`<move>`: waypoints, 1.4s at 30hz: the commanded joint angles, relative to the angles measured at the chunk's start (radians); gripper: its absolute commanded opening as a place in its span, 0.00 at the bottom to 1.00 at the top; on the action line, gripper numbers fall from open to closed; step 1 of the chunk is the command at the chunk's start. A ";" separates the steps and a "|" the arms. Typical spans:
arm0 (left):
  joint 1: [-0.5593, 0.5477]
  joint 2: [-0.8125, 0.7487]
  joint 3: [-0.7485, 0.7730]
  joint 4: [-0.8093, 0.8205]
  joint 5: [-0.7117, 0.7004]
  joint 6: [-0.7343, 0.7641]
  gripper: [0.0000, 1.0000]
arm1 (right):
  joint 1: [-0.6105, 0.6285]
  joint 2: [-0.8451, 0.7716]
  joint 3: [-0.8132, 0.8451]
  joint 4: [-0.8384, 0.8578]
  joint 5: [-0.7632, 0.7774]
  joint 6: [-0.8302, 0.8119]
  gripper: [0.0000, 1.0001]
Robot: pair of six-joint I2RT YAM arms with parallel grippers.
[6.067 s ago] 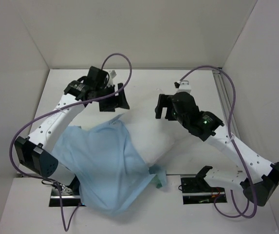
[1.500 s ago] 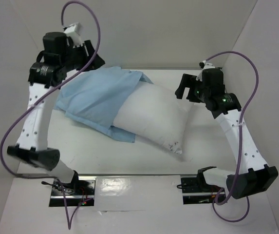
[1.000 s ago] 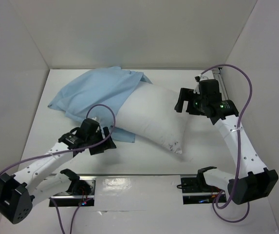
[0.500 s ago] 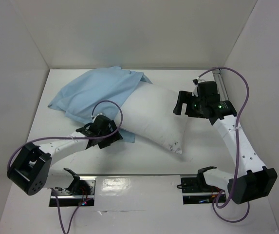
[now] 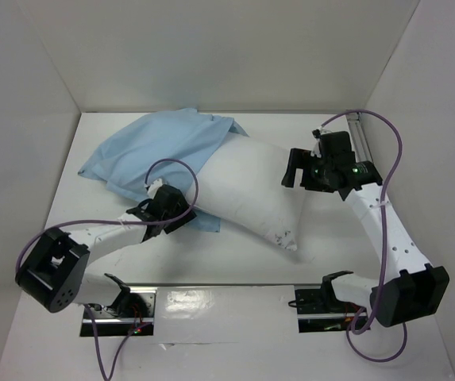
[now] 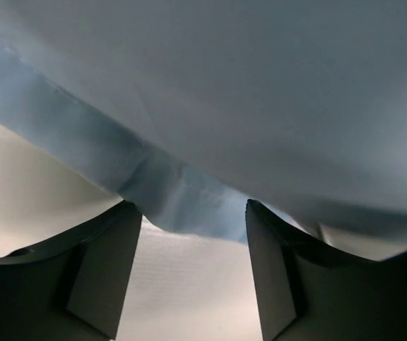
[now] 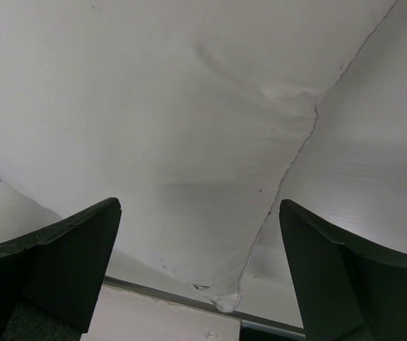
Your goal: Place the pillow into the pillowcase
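The white pillow [image 5: 251, 194] lies slantwise across the table, its left end under or inside the light blue pillowcase [image 5: 156, 151]; I cannot tell which. My left gripper [image 5: 183, 216] sits low at the pillowcase's near edge. In the left wrist view the blue hem [image 6: 189, 202] hangs between the tips of the left gripper [image 6: 192, 217], and the jaws stand apart. My right gripper [image 5: 289, 168] is wide open at the pillow's far right end. From the right wrist, the pillow [image 7: 189, 106] and its seamed corner show beyond the right gripper [image 7: 199, 206].
White walls close in the table on three sides. A metal rail [image 5: 362, 139] runs along the back right. Two base plates [image 5: 322, 305] are bolted at the near edge. Purple cables [image 5: 175, 167] loop over both arms.
My left arm has come down towards the table, bringing its gripper to the pillowcase's near hem. Pillow, pillowcase and right arm have all moved.
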 commanded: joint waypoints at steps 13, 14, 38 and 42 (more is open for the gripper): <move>0.004 0.063 0.122 0.018 0.100 0.089 0.00 | 0.046 -0.054 -0.409 0.460 -0.370 0.334 1.00; 0.004 0.054 0.138 0.031 0.140 0.103 0.00 | 0.061 -0.036 -0.427 0.528 -0.382 0.370 0.98; -0.116 0.195 0.638 0.106 0.842 0.155 0.00 | 0.245 0.293 -0.368 0.866 -0.367 0.434 0.00; -0.174 0.206 0.679 -0.003 0.915 0.250 0.80 | 0.298 0.218 -0.496 0.868 -0.313 0.474 0.00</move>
